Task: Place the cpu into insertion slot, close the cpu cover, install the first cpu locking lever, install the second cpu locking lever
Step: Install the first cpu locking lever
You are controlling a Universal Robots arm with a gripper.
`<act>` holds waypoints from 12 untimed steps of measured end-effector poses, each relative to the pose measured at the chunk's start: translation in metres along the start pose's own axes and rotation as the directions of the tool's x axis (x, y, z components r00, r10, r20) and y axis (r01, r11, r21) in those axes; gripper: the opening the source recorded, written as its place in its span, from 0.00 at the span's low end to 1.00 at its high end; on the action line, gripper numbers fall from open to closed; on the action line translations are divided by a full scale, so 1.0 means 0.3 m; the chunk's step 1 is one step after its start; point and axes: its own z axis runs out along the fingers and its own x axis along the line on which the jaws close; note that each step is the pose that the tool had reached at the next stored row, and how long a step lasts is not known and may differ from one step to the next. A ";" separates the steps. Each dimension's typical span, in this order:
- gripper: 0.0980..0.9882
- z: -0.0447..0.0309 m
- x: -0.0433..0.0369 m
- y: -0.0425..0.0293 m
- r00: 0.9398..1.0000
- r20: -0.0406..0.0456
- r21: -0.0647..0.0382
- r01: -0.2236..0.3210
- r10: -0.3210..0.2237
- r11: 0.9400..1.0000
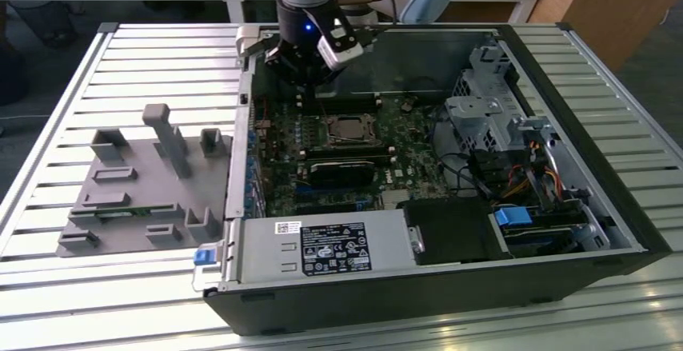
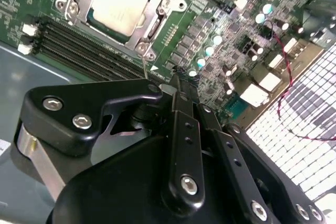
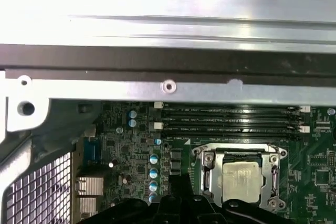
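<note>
Near the far edge of the motherboard [image 1: 286, 177], inside the open computer case [image 1: 597, 231], the gripper [image 1: 309, 75] hangs above the board without touching the socket. Its fingers are together.

The cpu [image 1: 345, 129] sits in the socket around the middle of the board. In the exterior view it is on the near side of the gripper and slightly toward the exterior view's right. It is close to the gripper but clearly apart from it. In the second wrist view the cpu [image 2: 116, 4] lies flat with its silver top up, just beyond the gripper [image 2: 170, 83]. In the first wrist view the cpu [image 3: 241, 177] is close beside the dark tip of the gripper [image 3: 173, 205].

The cpu cover [image 2: 155, 19] lies down over the chip, and its frame [image 3: 210, 174] rings the metal top on all sides. A thin rod [image 2: 144, 66] runs from the socket corner nearest the gripper up to its tip. Whether the two touch is unclear.

Black memory slots [image 3: 231, 114] run between the socket and the far wall of the case. The case rests on a slatted table [image 1: 64, 303], with a grey fixture [image 1: 139, 183] beside it at the exterior view's left.
</note>
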 end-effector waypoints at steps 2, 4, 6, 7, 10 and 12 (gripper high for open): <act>0.01 0.002 0.000 0.012 1.000 0.000 0.000 -0.002 0.002 1.000; 0.01 0.004 0.001 0.023 1.000 0.000 0.000 -0.005 0.005 1.000; 0.01 0.005 0.001 0.032 1.000 0.000 0.000 -0.009 0.009 1.000; 0.01 0.006 0.002 0.036 1.000 0.000 0.000 -0.011 0.011 1.000; 0.01 0.008 0.000 0.041 1.000 0.000 0.000 -0.013 0.013 1.000; 0.01 0.009 -0.005 0.042 1.000 0.000 0.000 -0.014 0.014 1.000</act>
